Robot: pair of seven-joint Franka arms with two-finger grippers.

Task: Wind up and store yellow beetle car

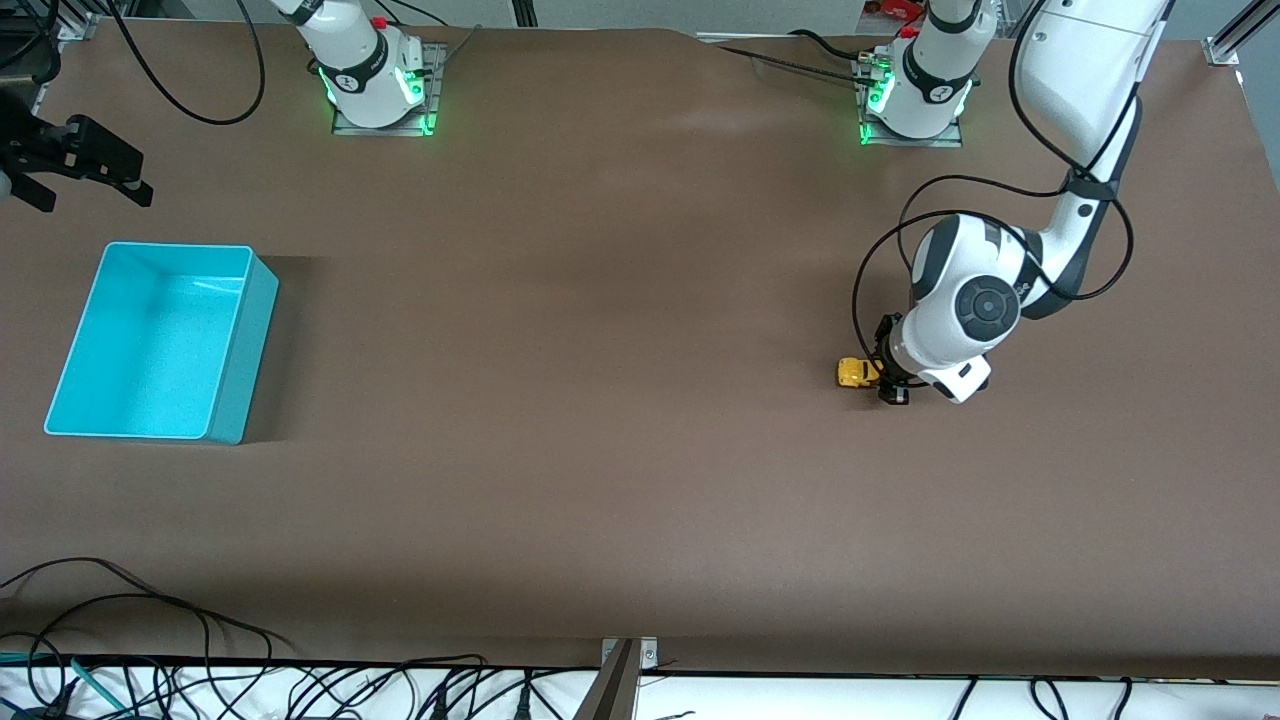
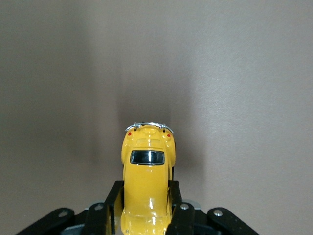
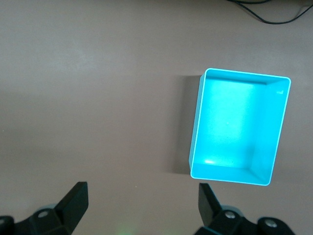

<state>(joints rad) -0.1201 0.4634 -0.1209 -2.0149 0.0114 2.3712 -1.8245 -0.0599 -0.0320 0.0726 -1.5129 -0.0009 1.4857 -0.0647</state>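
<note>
Black fingers of the left pincer [image 2: 146,215] clasped the yellow beetle car [image 2: 146,183] low on the brown desk [image 1: 600,450], toward the left arm's end. Storing seemed undone: the turquoise bin [image 1: 240,340] sat empty well apart, the right pincer [image 3: 142,200] spread wide, waiting above it.

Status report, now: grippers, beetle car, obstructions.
Left gripper down at the table, jaws shut on yellow beetle car. Right gripper open, waiting up by turquoise bin. Nothing between car and bin.

Turquoise bin [image 1: 160,345] at the right arm's end, brown table [image 1: 600,400]
</note>
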